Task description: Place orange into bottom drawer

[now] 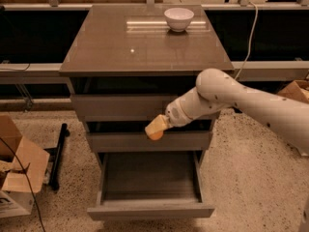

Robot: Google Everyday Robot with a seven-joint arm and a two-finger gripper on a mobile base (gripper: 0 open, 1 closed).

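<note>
We observe the tool (155,128) in front of the cabinet, level with the gap between the top drawer (116,108) and the middle drawer (116,141). Its pale fingers are closed around the orange (155,135), which shows as a rounded orange patch at the lower tip. The orange is therefore held in the air, above the bottom drawer (149,209) and slightly right of its centre line.

The bottom drawer is pulled fully out. Its wide, shallow tray faces up and its plain flat front is nearest the camera. The two upper drawers are closed.

The white arm (251,103) enters from the right edge and bends at a rounded joint just under the right side of the desk (120,47).

On the desk, a white bowl (178,18) stands near the rear edge, right of centre.

Cardboard boxes (19,168) lie on the speckled floor (251,178) to the left of the cabinet. A dark mark on the lowest box face is too small for us to read.
</note>
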